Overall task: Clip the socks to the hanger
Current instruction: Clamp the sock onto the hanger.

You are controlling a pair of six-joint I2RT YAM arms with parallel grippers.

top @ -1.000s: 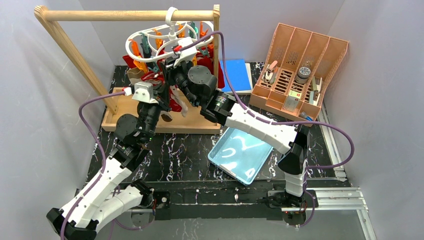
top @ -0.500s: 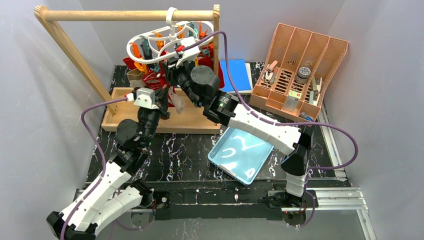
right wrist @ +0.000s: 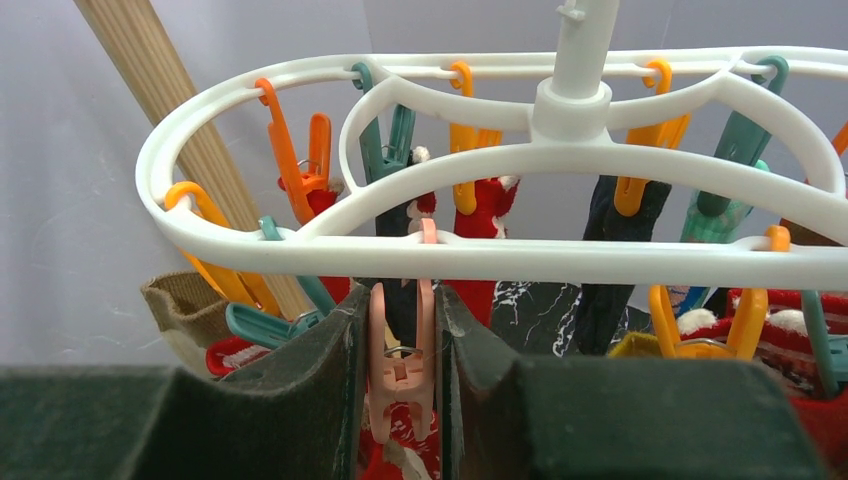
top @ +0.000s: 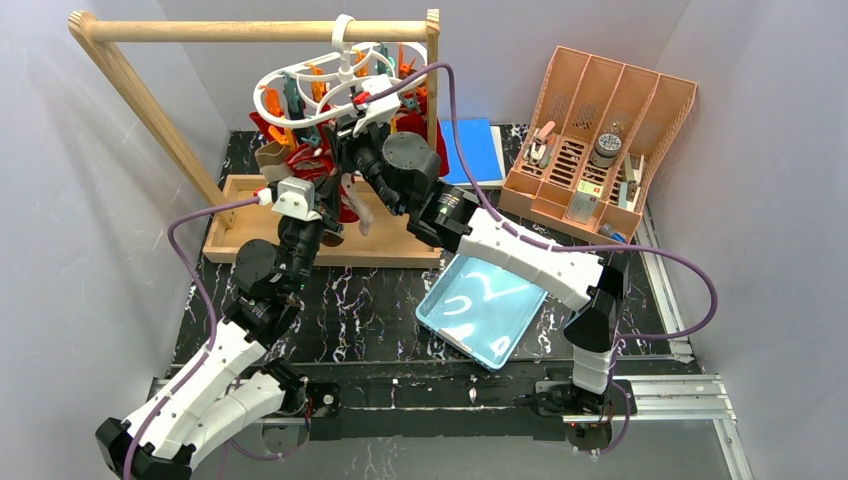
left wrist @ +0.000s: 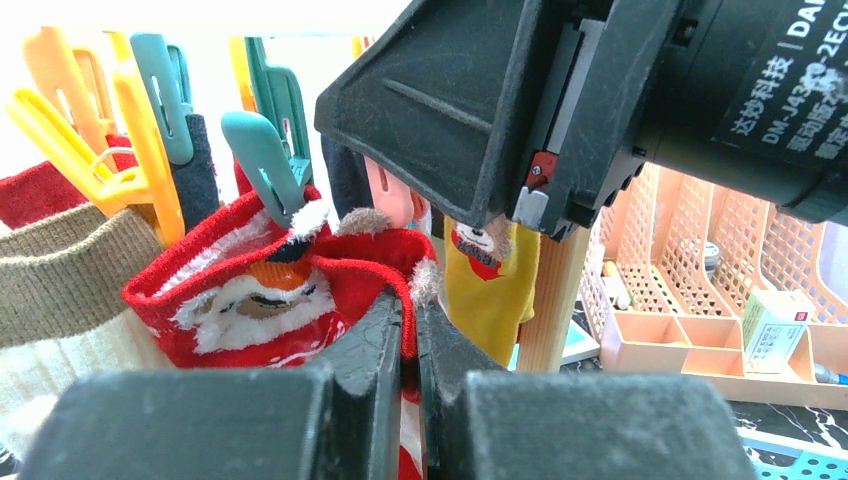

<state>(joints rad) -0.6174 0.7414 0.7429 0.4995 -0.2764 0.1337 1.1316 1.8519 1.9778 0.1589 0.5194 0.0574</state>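
Currently the left gripper [left wrist: 410, 330] is pinched tight on the cuff edge of a red Santa sock [left wrist: 250, 300], holding it up beneath the hanger [right wrist: 480, 262], just beside a teal clip [left wrist: 262, 150]. Meanwhile the right gripper [right wrist: 400, 310] has its fingers pressed on both sides of a pink clip [right wrist: 400, 375] dangling from the white ring's near rim. The hanger hooks on the wooden rail [top: 250, 30] at the table's back left; other socks [left wrist: 60, 270] hang clipped around it.
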